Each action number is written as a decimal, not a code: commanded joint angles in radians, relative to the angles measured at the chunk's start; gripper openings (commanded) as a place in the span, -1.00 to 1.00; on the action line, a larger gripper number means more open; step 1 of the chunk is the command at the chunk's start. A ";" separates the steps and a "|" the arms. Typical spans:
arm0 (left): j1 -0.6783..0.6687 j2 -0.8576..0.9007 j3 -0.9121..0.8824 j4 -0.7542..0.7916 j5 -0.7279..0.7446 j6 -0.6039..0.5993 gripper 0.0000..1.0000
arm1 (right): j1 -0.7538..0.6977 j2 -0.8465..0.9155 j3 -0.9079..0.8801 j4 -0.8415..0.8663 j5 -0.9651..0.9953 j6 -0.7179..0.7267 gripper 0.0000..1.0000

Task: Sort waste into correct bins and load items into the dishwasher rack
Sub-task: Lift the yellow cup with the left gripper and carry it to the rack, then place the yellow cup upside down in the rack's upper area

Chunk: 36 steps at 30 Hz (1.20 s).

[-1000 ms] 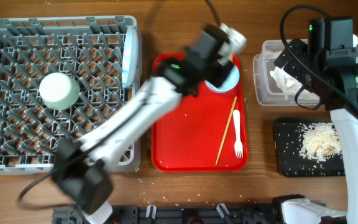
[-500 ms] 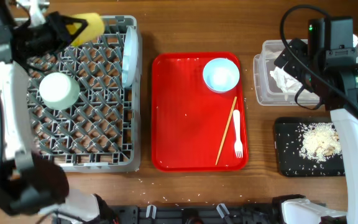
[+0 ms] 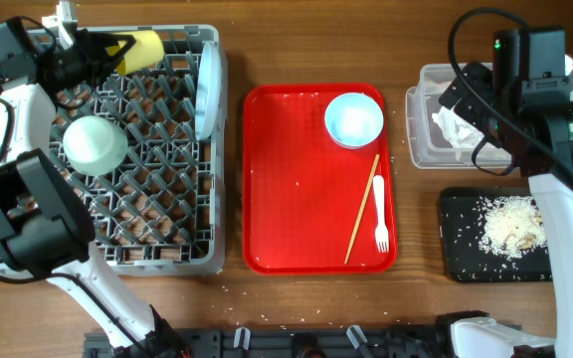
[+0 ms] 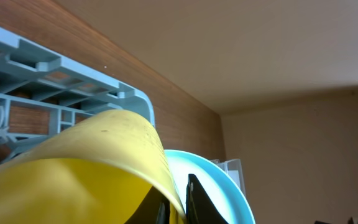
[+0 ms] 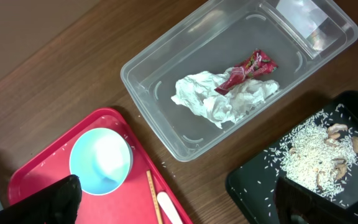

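Observation:
My left gripper (image 3: 115, 46) is shut on the rim of the yellow cup (image 3: 139, 45) and holds it on its side over the far edge of the grey dishwasher rack (image 3: 97, 261), right of its middle. In the left wrist view the cup (image 4: 92, 168) fills the lower left of the frame, with the blue-green plate (image 4: 219, 186) behind it. The plate (image 3: 207, 89) stands on edge in the rack, and a pale bowl (image 3: 95, 144) lies upside down. A second bowl (image 3: 354, 119), the chopstick (image 3: 362, 209) and the white fork (image 3: 380, 227) lie on the red tray (image 3: 296, 199). My right gripper (image 5: 176, 205) is open and empty above the table.
The clear tub (image 5: 160, 134) holds the white tissue (image 5: 216, 99) and the red wrapper (image 5: 250, 68). The black tray (image 5: 260, 186) holds crumbly food scraps (image 5: 309, 155). Stray grains lie on the wood round both trays.
My left arm has swung from over the red tray to the rack's far edge, right of its middle, carrying the yellow cup. The right arm has not moved.

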 commanded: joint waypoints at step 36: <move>0.161 -0.124 0.011 -0.282 -0.502 0.005 -0.92 | -0.003 0.008 0.008 -0.001 0.023 -0.010 0.99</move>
